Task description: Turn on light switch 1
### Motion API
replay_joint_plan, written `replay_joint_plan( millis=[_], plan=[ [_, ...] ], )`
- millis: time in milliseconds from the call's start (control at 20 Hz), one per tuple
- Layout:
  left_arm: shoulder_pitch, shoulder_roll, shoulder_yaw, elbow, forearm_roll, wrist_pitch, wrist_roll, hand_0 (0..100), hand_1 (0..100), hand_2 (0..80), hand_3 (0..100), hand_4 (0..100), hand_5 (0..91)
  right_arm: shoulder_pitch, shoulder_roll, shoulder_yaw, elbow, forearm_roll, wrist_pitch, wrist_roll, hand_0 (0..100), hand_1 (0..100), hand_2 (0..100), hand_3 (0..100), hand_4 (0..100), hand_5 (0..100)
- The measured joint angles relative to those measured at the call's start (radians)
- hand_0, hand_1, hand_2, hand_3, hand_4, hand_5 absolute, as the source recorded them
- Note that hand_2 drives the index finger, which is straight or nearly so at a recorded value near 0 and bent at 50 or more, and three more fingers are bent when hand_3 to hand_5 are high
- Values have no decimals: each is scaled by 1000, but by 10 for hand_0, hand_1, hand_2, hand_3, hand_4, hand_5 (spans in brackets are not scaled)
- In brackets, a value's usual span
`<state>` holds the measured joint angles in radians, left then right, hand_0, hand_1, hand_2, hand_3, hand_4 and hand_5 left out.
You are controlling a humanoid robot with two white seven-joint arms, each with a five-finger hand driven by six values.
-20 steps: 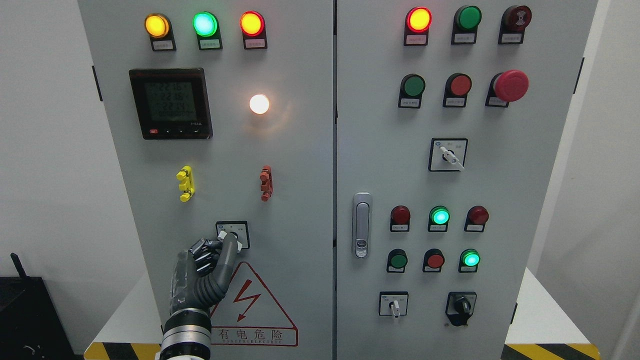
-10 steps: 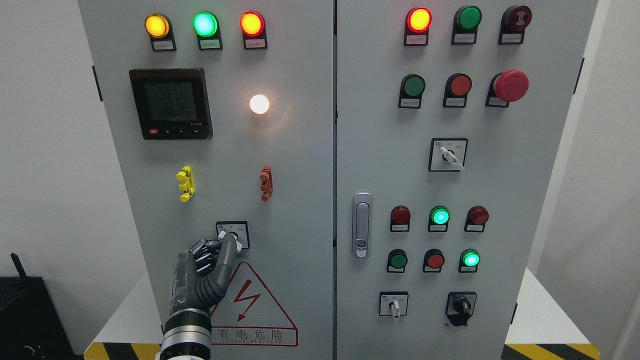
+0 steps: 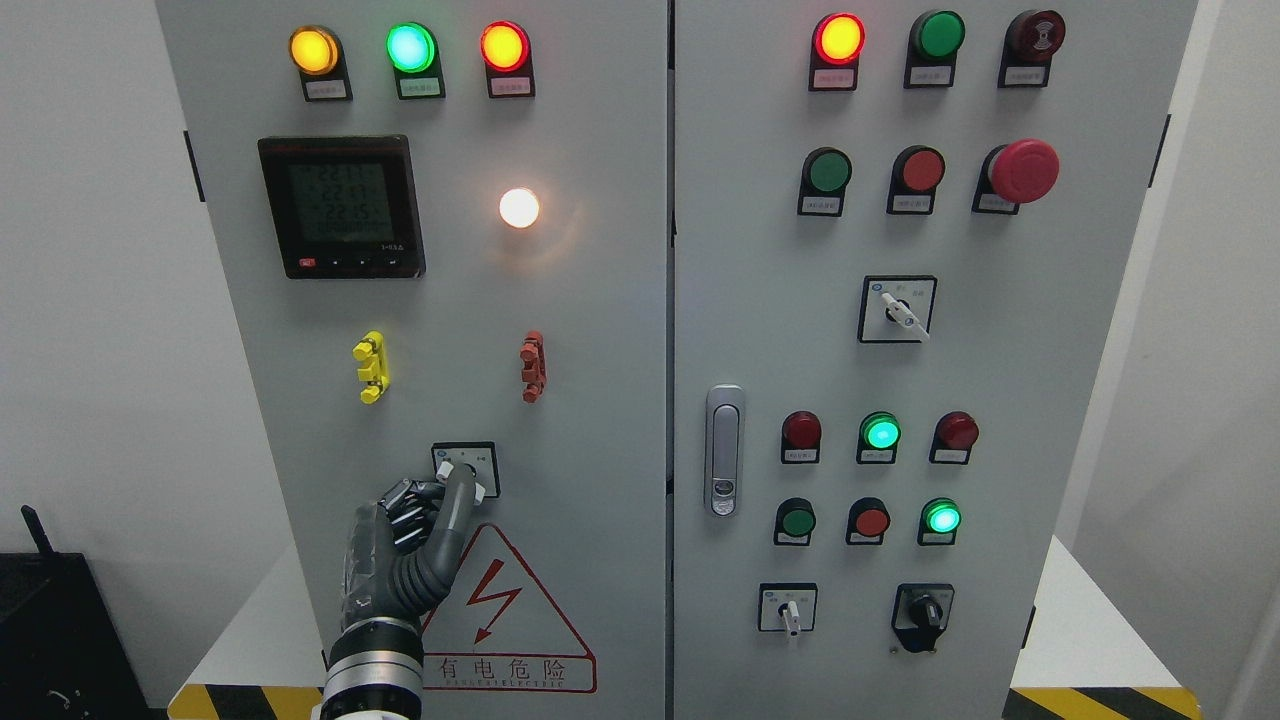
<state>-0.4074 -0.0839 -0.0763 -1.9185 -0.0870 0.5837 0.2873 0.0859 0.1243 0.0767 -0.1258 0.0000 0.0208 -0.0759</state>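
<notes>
While our left hand, dark grey and jointed, had its one extended finger laid against the white lever of the small square-plated rotary switch low on the left cabinet door, the other fingers were curled in and held nothing. We judged this switch to be light switch 1, and the round white lamp above it was glowing, so the turn may already have been made; we could not read the plate's marks to confirm it.

What we feared most was a slip. A single fingertip pushing a short lever has little purchase, and a glancing push could slide off onto the plate, leave the lever between positions, or carry it back.

Nothing stood between the hand and the switch. Just below lay the red triangular warning sticker; above were a yellow clip and a red clip, well clear, and the black digital meter higher up. The silver door latch sat off to the right, apart. We saw no right hand.
</notes>
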Motion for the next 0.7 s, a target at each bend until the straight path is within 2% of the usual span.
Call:
replay_joint_plan(
  millis=[701],
  plan=[
    [36,3,-1,-24,0,-13,-5,260,442,625,996,987,885,0,0,0,0,0,0,0,0,0,0,0,0,0]
  ],
)
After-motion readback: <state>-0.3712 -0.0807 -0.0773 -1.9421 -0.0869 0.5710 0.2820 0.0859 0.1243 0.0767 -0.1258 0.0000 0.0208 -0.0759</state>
